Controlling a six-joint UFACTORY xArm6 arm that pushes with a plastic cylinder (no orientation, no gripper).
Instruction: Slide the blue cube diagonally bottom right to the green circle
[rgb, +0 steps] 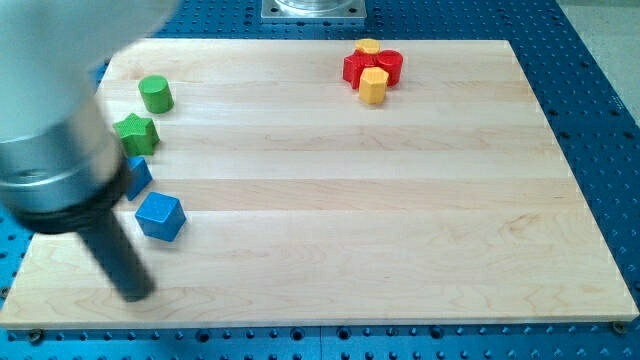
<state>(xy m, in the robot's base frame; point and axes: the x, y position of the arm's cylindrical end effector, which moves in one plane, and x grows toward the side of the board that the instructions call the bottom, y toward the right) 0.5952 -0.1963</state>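
Observation:
The blue cube sits at the board's left side, below the middle. The green circle, a short cylinder, stands near the top left, well above the cube. My tip moves low over the board just below and left of the blue cube, a small gap apart from it. The blurred arm covers the view's far left.
A green star lies below the green circle. A second blue block is partly hidden by the arm. At the top right, a red block, a red cylinder and two yellow blocks cluster together.

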